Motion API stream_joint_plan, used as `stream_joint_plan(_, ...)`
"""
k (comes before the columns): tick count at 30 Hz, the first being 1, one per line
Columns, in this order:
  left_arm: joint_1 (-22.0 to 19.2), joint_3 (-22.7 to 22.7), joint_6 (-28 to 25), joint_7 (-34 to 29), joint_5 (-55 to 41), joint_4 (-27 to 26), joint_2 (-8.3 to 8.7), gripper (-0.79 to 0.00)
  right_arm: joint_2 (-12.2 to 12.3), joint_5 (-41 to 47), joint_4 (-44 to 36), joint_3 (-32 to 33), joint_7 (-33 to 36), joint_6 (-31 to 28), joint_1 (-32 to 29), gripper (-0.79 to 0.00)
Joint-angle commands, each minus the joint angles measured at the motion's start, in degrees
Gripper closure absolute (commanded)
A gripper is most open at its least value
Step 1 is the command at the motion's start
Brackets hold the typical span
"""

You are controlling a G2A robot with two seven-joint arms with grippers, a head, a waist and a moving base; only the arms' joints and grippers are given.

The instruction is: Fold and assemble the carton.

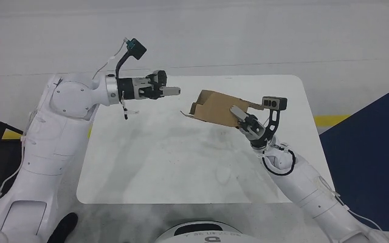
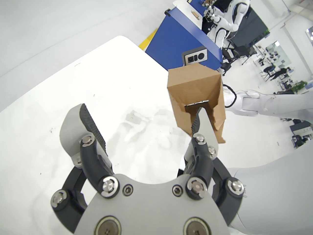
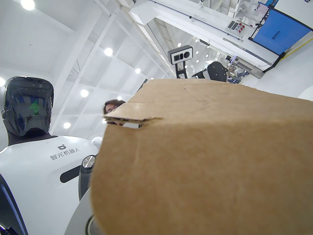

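1 carton (image 1: 213,104) — clamped in right tool (image 1: 240,115) | left tool (image 2: 141,110) wide open, empty

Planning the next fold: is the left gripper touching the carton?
Apart. The top view shows a strip of bare table between the left gripper and the carton's nearest flap.
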Motion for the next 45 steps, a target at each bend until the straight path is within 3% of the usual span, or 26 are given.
stream_joint_plan(1, 1.92, 0.09, 0.00, 0.08, 0.50, -0.52, 0.15, -0.785, -0.15, -0.87, -1.13, 0.18, -0.74, 1.40, -0.18, 0.000)
stream_joint_plan(6, 2.02, 3.29, -0.02, 0.68, 0.12, -0.88, -0.46, -0.785, -0.52, -1.91, -2.50, 0.48, -1.13, 2.51, -0.40, 0.000)
stream_joint_plan(25, -7.32, 15.49, 1.62, 1.35, 2.87, 3.22, -4.20, -0.785, -1.21, -0.84, -3.06, 3.73, 0.53, 2.06, -3.47, 0.000)
stream_joint_plan(40, -9.76, 18.83, 3.05, 1.99, 2.53, 5.29, -5.89, -0.785, -2.03, 0.96, -2.71, 4.87, 2.42, 2.33, -3.69, 0.000)
stream_joint_plan(45, -9.46, 16.44, 2.38, 2.23, 1.07, 6.13, -5.52, -0.785, -2.28, 2.45, -1.52, 5.71, 2.44, 1.73, -4.06, 0.000)
